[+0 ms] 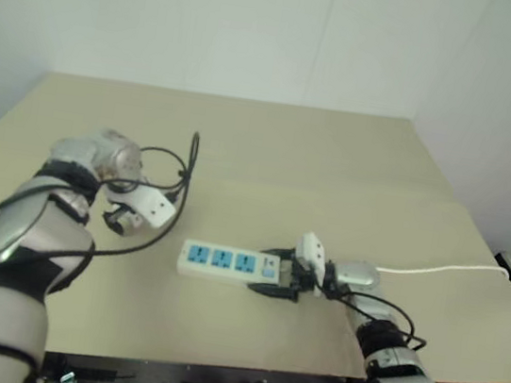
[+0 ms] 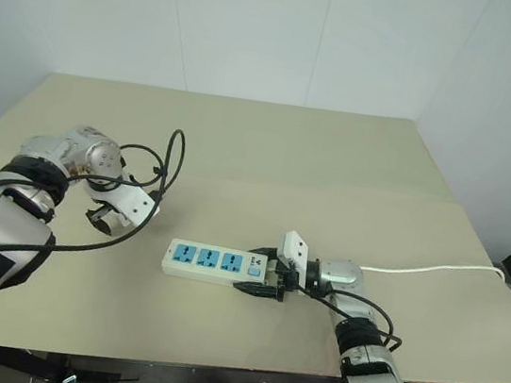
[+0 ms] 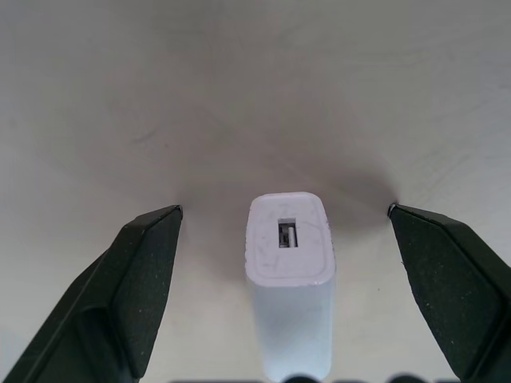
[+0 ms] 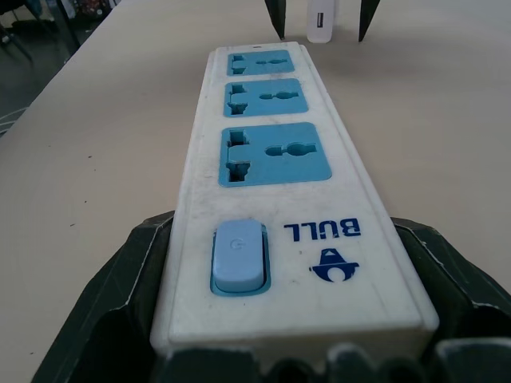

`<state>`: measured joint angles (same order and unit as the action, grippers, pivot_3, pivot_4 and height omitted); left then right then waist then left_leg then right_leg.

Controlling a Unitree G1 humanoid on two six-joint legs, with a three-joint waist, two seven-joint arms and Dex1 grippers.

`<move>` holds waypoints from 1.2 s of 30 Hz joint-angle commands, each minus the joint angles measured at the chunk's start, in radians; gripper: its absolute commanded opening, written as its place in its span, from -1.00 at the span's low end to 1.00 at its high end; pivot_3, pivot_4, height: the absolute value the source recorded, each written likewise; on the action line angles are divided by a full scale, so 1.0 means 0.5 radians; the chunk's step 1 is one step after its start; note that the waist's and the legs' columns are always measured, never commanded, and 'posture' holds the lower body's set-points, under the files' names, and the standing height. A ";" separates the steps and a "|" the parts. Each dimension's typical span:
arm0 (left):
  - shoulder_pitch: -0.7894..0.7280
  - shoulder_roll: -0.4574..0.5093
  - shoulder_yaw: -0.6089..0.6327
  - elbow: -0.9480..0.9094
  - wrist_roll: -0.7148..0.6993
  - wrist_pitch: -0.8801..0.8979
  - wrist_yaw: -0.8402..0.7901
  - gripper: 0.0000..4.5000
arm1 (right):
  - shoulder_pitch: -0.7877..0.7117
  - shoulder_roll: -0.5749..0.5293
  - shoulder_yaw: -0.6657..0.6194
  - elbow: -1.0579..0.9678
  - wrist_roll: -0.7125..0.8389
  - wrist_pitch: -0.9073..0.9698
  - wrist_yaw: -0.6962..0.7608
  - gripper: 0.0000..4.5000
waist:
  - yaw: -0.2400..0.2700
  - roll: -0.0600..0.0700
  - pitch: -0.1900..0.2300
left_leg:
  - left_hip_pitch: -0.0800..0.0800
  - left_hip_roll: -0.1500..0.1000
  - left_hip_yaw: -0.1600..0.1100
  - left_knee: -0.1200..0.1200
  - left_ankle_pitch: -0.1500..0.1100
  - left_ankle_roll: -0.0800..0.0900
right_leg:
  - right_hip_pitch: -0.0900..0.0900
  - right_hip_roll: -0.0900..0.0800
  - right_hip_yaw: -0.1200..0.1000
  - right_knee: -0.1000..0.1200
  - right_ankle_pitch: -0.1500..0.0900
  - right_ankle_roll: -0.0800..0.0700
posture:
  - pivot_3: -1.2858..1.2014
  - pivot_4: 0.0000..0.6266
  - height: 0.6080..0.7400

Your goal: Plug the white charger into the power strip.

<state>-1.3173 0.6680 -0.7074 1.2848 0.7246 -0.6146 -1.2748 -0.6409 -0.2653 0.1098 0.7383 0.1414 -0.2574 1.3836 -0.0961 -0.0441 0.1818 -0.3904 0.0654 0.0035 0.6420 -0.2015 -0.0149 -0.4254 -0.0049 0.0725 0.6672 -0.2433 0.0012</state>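
Left gripper (image 3: 283,215): fingers spread wide around the charger (image 3: 289,271) (lying down, untouched).
Right gripper (image 4: 287,319): pinching the power strip (image 4: 275,199) at its switch end.

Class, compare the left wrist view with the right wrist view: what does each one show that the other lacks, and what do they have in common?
Left wrist view alone: the upper side of the white charger, seen close, with the left gripper hanging around it, jaws open on either side and not touching it.

Right wrist view alone: the power strip, its three blue sockets, its switch and logo, with the right gripper shut on its switch end.

Both: the charger lying on the beige table between the left gripper's jaws.
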 commanded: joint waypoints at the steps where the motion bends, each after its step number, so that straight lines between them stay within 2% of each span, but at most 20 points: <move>1: -0.024 0.014 0.006 0.030 0.026 0.013 0.007 0.82 | 0.044 0.019 0.031 -0.041 0.028 0.028 0.007 0.52 | 0.000 0.000 0.000 | 0.000 0.000 0.000 0.000 0.000 0.000 | 0.000 0.000 0.000 0.000 0.000 0.000 | 0.03 -0.52 1.00; 2: -0.027 0.017 0.008 0.032 0.027 0.006 0.000 0.73 | 0.044 0.019 0.030 -0.042 0.028 0.030 0.005 0.52 | 0.000 0.000 0.000 | 0.000 0.000 0.000 0.000 0.000 0.000 | 0.000 0.000 0.000 0.000 0.000 0.000 | 0.03 -0.52 1.00; 11: -0.022 0.035 0.071 0.039 -0.022 -0.050 -0.104 -0.53 | 0.036 0.017 0.037 -0.034 0.022 0.030 0.005 0.52 | 0.001 0.000 0.000 | 0.000 0.000 0.000 0.000 0.000 0.000 | 0.001 0.000 0.000 0.000 0.000 0.000 | 0.03 -0.52 1.00; 17: -0.088 0.113 0.284 -0.008 -0.214 -0.075 -0.042 -0.55 | 0.051 0.022 0.052 -0.051 0.035 0.053 0.048 0.52 | -0.001 0.000 0.000 | -0.001 0.000 -0.001 0.000 0.000 0.000 | 0.000 0.000 0.000 0.000 0.000 0.000 | 0.03 -0.52 1.00; 23: 0.002 0.124 0.723 -0.252 -0.742 -0.041 -0.239 -0.55 | 0.040 0.027 0.062 -0.015 0.035 0.059 0.098 0.52 | 0.006 0.000 0.000 | -0.003 -0.001 -0.001 0.001 0.000 0.000 | 0.000 -0.002 -0.002 -0.001 0.000 0.000 | 0.03 -0.52 1.00; 25: 0.124 0.125 0.860 -0.474 -0.983 0.054 -0.401 -0.55 | 0.034 0.028 0.070 0.010 0.032 0.071 0.126 0.52 | 0.002 0.000 0.000 | -0.002 0.000 -0.001 0.001 0.000 0.000 | 0.000 -0.002 -0.002 -0.001 0.000 0.000 | 0.03 -0.52 1.00; 27: 0.251 0.129 0.954 -0.710 -1.134 0.190 -0.426 -0.55 | 0.022 0.029 0.078 0.043 0.019 0.084 0.141 0.52 | -0.006 0.000 0.000 | 0.000 0.001 -0.001 0.001 0.000 0.000 | 0.000 -0.001 -0.001 0.001 0.000 0.000 | 0.03 -0.52 1.00; 30: 0.498 0.119 1.117 -1.154 -1.352 0.493 -0.322 -0.55 | 0.002 0.032 0.096 0.090 0.012 0.130 0.193 0.52 | -0.007 0.000 0.000 | 0.002 0.001 -0.001 0.001 0.000 0.000 | 0.000 -0.001 -0.001 0.007 0.000 0.000 | 0.03 -0.52 1.00; 33: 0.718 0.109 1.222 -1.507 -1.480 0.634 -0.192 -0.55 | 0.008 0.041 0.099 0.100 0.003 0.096 0.176 0.52 | 0.001 0.000 0.000 | 0.002 0.001 -0.002 0.003 0.000 0.000 | 0.001 -0.001 -0.002 0.008 0.000 0.000 | 0.03 -0.52 1.00; 36: 0.989 -0.013 1.371 -1.947 -1.706 0.906 0.047 -0.55 | -0.004 0.052 0.102 0.167 -0.026 0.072 0.139 0.52 | 0.003 -0.002 -0.002 | 0.004 0.001 -0.002 0.003 0.000 0.000 | 0.004 -0.002 -0.001 0.007 0.000 0.000 | 0.03 -0.52 1.00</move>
<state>-0.8572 0.6935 -0.0866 0.4541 -0.0343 -0.2347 -1.3276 -0.6642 -0.2607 0.1278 0.7754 0.1490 -0.2225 1.4530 -0.0948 -0.0453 0.1808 -0.3876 0.0659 0.0024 0.6437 -0.2014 -0.0149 -0.4227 -0.0060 0.0717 0.6708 -0.2433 0.0012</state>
